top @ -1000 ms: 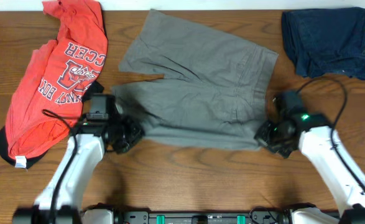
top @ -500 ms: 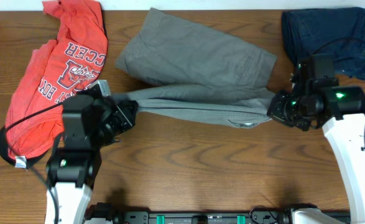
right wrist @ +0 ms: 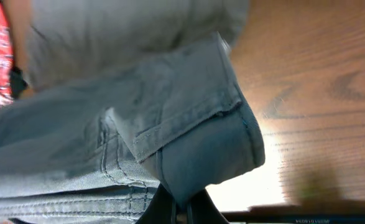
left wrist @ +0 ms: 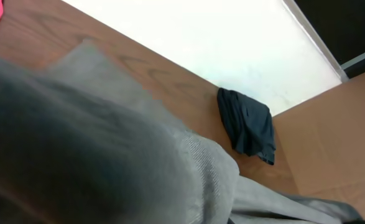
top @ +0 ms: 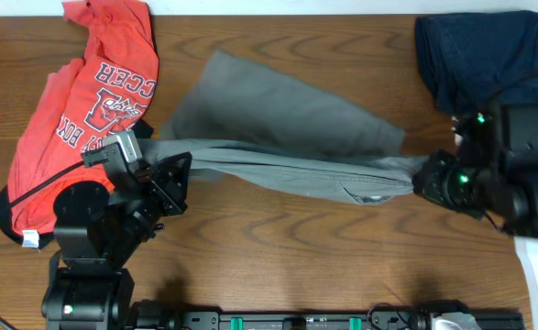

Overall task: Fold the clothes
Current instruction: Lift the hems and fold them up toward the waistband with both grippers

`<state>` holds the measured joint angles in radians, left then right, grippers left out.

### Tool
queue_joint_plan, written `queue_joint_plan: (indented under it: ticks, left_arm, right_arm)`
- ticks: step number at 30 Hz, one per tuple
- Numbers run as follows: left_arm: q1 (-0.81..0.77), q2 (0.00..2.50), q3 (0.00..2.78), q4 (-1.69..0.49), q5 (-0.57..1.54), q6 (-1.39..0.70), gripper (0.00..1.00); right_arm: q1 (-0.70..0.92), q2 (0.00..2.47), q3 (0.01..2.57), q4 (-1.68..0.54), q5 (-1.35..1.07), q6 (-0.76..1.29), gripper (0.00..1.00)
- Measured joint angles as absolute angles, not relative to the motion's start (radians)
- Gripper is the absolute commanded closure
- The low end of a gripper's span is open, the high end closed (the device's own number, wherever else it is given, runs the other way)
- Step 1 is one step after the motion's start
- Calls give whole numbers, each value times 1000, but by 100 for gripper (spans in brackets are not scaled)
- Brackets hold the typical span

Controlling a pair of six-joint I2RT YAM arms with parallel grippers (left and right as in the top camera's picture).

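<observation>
The grey-olive shorts (top: 287, 137) hang lifted and stretched between my two grippers, with the far half trailing on the table. My left gripper (top: 179, 170) is shut on the shorts' left edge. In the left wrist view the grey cloth (left wrist: 107, 155) covers the left and lower part of the frame and hides the fingers. My right gripper (top: 424, 181) is shut on the right edge; the right wrist view shows its fingers (right wrist: 182, 211) pinching a hemmed fold of the shorts (right wrist: 138, 93). The red-orange T-shirt (top: 85, 101) lies crumpled at the left. The dark navy garment (top: 479, 55) lies at the back right.
The wooden table (top: 278, 247) shows bare wood in front of the shorts. The navy garment also shows in the left wrist view (left wrist: 247, 124), near a white wall (left wrist: 219, 43). The right arm's body is close to the navy garment.
Both grippers have lifted the shorts' near edge off the table and carried it toward the back. The shorts are now pulled taut between them, and both arms have risen toward the camera.
</observation>
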<state>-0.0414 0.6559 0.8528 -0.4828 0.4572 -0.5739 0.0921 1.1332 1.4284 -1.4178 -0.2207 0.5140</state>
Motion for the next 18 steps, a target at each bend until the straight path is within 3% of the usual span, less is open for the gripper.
queue_joint_plan:
  ticks: [6, 18]
  left_arm:
    - [-41, 717, 854, -490, 453, -561, 94]
    - [-54, 1090, 854, -366, 450, -549, 94]
  right_arm:
    - [92, 1144, 1427, -1419, -220, 514, 99]
    - [70, 1356, 1261, -1305, -223, 519, 99]
